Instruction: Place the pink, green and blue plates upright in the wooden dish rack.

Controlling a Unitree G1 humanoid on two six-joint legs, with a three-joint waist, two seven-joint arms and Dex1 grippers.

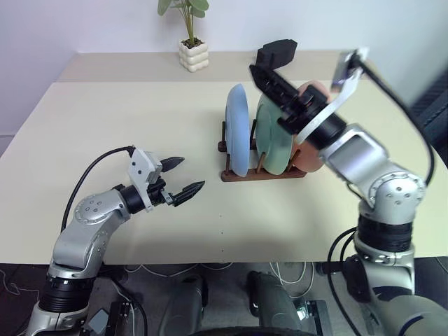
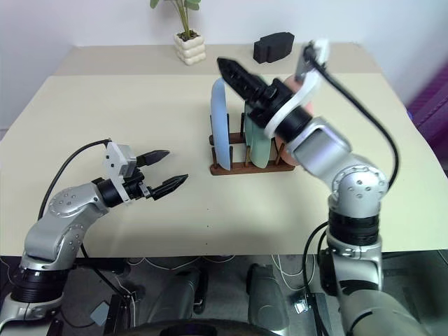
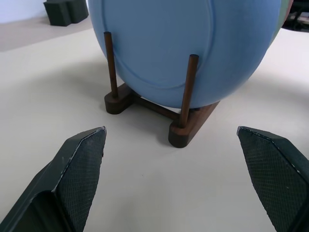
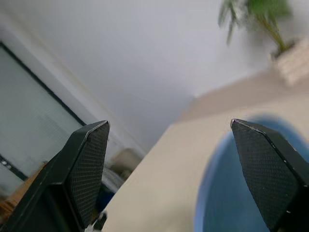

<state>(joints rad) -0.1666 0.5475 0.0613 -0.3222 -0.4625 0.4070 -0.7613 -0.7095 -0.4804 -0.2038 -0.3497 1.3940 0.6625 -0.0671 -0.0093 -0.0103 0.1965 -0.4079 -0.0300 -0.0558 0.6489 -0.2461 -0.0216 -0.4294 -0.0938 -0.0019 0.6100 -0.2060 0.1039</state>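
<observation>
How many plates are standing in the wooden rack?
3, all upright in the wooden dish rack: the blue plate at its left end, the green plate in the middle, the pink plate at the right, partly hidden behind the right arm.

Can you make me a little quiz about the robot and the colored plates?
1. True or false: the blue plate lies flat on the table.
2. Which plate stands in the middle of the wooden dish rack? A pink, B green, C blue.
3. Fill in: the left gripper holds ____.

Key:
1. False, it stands upright in the rack.
2. B, the green plate, between the blue one and the pink plate.
3. Nothing; its fingers are open, as are the right gripper's.
</observation>
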